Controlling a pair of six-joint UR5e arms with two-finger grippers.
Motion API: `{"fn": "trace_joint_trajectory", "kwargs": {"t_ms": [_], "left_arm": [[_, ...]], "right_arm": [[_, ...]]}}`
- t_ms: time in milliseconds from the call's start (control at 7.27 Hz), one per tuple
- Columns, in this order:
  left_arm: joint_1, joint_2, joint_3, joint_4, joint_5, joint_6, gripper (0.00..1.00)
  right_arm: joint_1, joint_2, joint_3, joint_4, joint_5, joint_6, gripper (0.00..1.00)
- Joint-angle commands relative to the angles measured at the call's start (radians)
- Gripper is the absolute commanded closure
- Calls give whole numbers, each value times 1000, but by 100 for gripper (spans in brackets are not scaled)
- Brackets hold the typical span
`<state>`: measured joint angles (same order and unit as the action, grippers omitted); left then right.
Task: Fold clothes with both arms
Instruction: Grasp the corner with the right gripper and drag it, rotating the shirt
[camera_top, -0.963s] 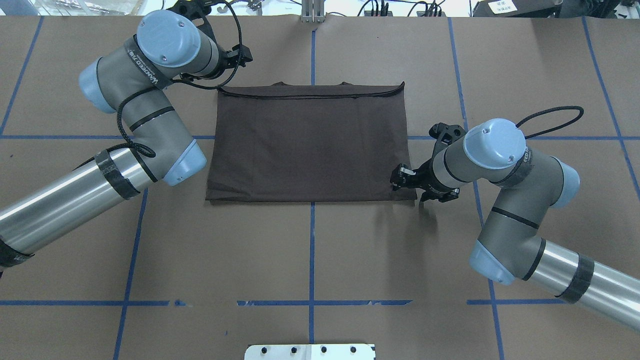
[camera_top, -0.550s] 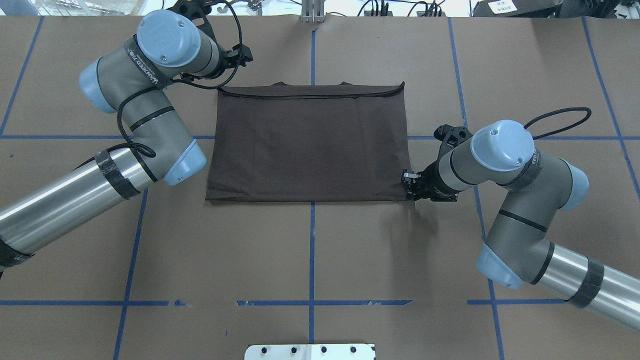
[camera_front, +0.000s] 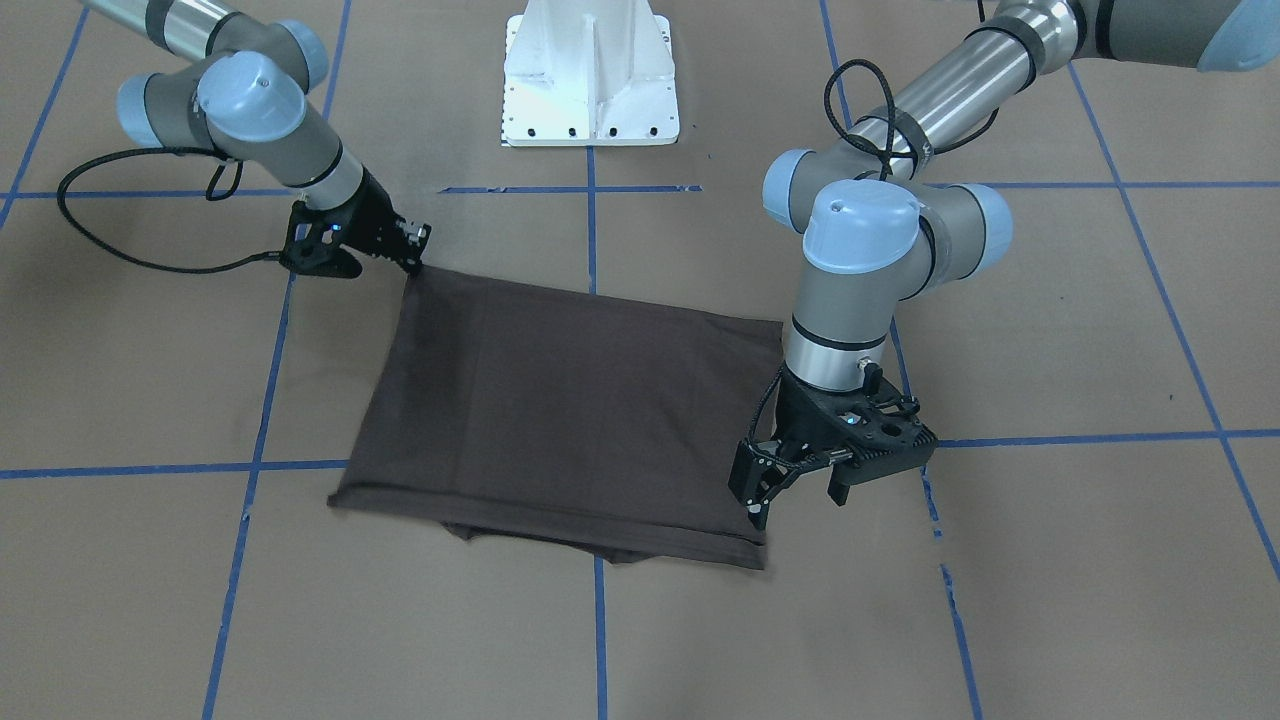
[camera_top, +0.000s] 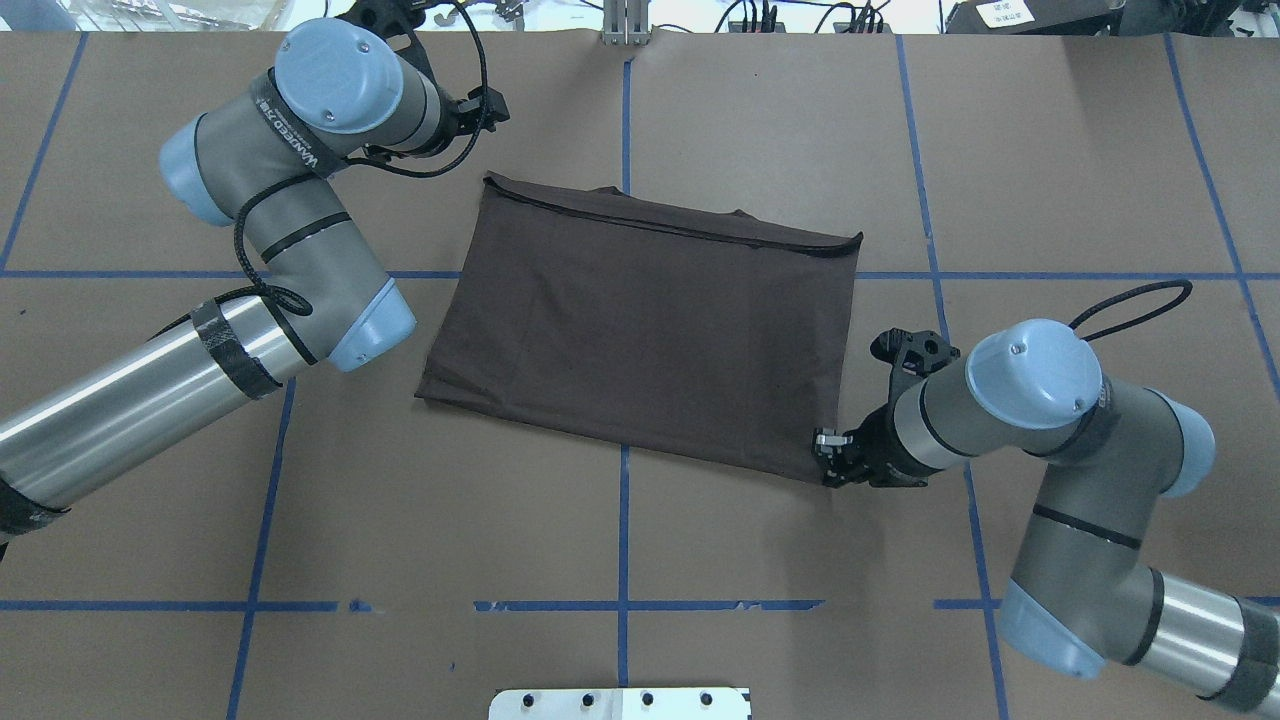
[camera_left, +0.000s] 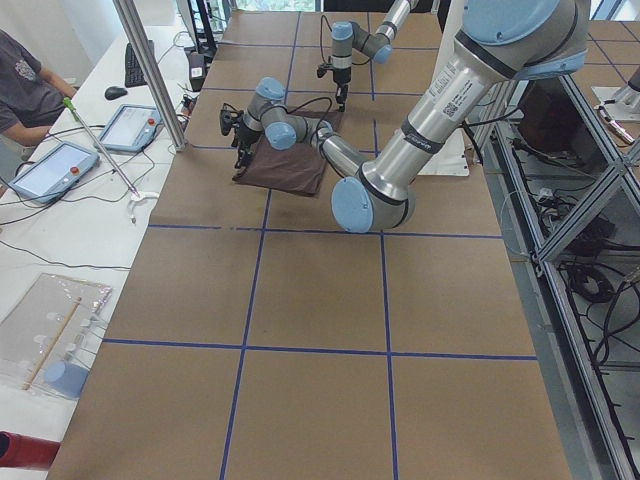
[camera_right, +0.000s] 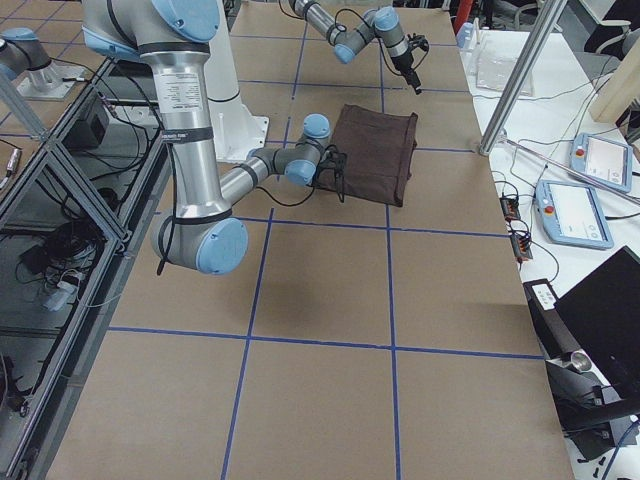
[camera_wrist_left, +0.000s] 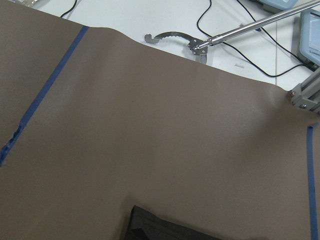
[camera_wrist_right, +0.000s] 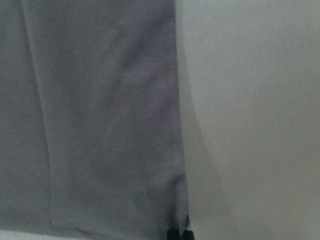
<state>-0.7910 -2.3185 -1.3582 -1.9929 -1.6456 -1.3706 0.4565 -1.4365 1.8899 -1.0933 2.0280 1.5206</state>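
Right gripper (camera_top: 828, 462) pinches the near right corner of the T-shirt (camera_top: 640, 330); left gripper (camera_front: 797, 500) hangs spread at its far left corner. It lies as a skewed, folded rectangle on the table (camera_top: 800, 560); further folds judged outstanding.

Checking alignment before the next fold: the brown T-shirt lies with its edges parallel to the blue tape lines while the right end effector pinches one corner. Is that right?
Not quite. The T-shirt lies skewed to the blue tape lines, as the overhead view shows; the right end effector does pinch one corner.
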Motion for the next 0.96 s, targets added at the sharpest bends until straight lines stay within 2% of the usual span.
{"fn": "trace_joint_trajectory", "kwargs": {"t_ms": [0,138,413,550,688,826], "left_arm": [[3,-1,-19,2,0,-13,1],[4,1,-30,2,0,-22,1],[13,14,-76,8,-3,-22,1],[59,59,-155,49,-67,-27,0],[115,136,-280,96,-118,-74,0],[206,213,-379,124,-131,-197,1]], "right_arm": [[-205,-178,203,7,5,45,100],[-307,-176,234,10,3,137,100],[-377,-173,296,10,-6,190,1],[-336,-151,297,10,-12,191,0],[-232,-100,281,9,-38,190,0],[-129,-73,276,9,-63,190,0]]}}
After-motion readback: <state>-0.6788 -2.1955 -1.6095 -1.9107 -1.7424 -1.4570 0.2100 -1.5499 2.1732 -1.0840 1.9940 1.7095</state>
